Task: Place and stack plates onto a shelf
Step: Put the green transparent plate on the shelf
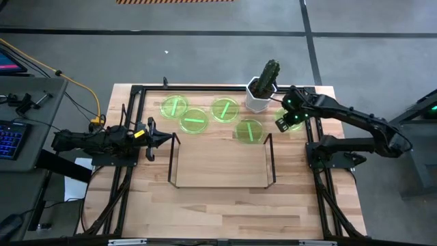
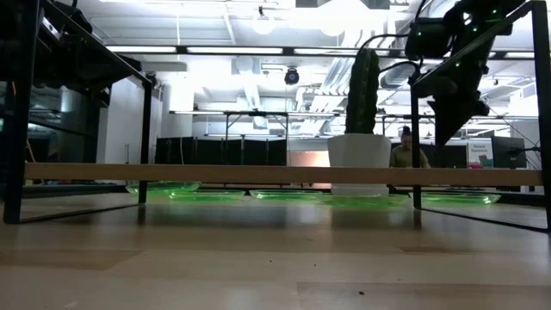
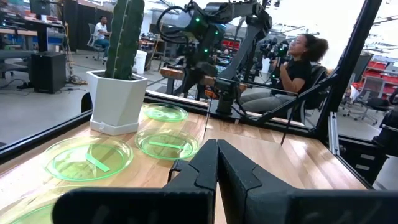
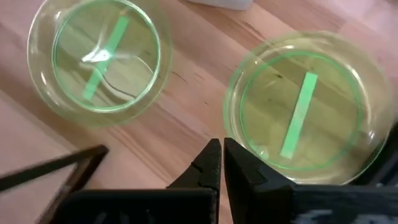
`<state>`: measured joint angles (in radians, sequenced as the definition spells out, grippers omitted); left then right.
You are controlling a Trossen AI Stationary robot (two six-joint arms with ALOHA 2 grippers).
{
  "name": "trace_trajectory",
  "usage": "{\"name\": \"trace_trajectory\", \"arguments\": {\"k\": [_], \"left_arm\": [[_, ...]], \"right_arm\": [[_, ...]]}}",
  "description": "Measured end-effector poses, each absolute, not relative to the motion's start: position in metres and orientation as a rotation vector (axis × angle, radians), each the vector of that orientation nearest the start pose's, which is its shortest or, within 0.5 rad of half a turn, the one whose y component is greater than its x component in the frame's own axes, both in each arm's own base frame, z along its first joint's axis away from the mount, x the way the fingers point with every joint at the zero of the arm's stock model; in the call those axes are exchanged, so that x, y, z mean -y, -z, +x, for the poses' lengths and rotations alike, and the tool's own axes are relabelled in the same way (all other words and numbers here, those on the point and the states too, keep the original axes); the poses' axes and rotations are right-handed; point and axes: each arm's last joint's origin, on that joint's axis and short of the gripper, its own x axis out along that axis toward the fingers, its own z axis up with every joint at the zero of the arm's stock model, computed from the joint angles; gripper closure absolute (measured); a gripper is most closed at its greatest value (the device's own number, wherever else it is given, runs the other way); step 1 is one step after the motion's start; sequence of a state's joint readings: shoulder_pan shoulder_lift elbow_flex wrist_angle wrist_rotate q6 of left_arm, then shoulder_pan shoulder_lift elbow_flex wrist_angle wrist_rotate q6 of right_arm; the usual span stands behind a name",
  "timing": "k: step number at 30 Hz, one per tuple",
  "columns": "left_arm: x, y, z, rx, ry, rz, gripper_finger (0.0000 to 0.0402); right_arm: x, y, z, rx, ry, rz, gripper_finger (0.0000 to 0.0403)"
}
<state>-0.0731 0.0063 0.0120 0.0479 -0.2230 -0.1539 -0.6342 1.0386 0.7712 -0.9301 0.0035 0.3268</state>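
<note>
Five green plates lie flat on the table behind the shelf [image 1: 220, 160]: plates [image 1: 174, 106], [image 1: 194, 121], [image 1: 224, 108], [image 1: 249, 130], and one mostly hidden under my right gripper [image 1: 283, 123]. In the right wrist view the shut right gripper [image 4: 221, 155] hangs over the near rim of that plate [image 4: 298, 112], with its neighbour [image 4: 99, 59] alongside. The low view shows this gripper [image 2: 448, 129] raised above the plates [image 2: 456, 197]. My left gripper [image 1: 160, 139], shut [image 3: 216, 149], waits at the shelf's left end frame. The shelf's wooden board [image 2: 258, 173] carries nothing.
A white potted cactus [image 1: 263, 89] stands at the table's far edge between the plates, close to my right arm. A larger black frame [image 1: 136, 92] runs around the work area. A seated person [image 3: 298, 62] shows beyond the table's right side.
</note>
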Motion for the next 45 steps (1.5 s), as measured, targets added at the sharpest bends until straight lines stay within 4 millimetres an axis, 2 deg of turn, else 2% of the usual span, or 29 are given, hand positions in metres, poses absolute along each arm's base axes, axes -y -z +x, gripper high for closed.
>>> {"name": "trace_trajectory", "arguments": {"k": [6,10,14,17,21,25,33,45], "left_arm": [[0.001,-0.172,0.097,0.065,-0.146,-0.162,0.0401],[0.001,-0.172,0.097,0.065,-0.146,-0.162,0.0401],[0.001,-0.172,0.097,0.065,-0.146,-0.162,0.0401],[0.001,-0.172,0.097,0.065,-0.146,-0.162,0.0401],[0.001,-0.172,0.097,0.065,-0.146,-0.162,0.0401],[0.001,-0.172,0.097,0.065,-0.146,-0.162,0.0402],[0.001,-0.172,0.097,0.065,-0.146,-0.162,0.0402],[0.001,-0.172,0.097,0.065,-0.146,-0.161,0.0402]], "right_arm": [[0.113,-0.226,0.154,-1.018,0.778,0.714,0.0385],[0.124,-0.213,0.168,-1.019,0.832,0.715,0.0325],[0.134,-0.201,0.173,-1.049,0.979,0.655,0.0259],[0.135,-0.196,0.175,-1.055,1.054,0.641,0.0232],[0.131,-0.190,0.180,-1.016,1.058,0.629,0.0225],[0.121,-0.172,0.173,-1.001,1.059,0.666,0.0225],[0.120,-0.163,0.175,-0.923,1.077,0.656,0.0224],[0.106,-0.136,0.188,-1.006,1.151,0.549,0.0224]]}}
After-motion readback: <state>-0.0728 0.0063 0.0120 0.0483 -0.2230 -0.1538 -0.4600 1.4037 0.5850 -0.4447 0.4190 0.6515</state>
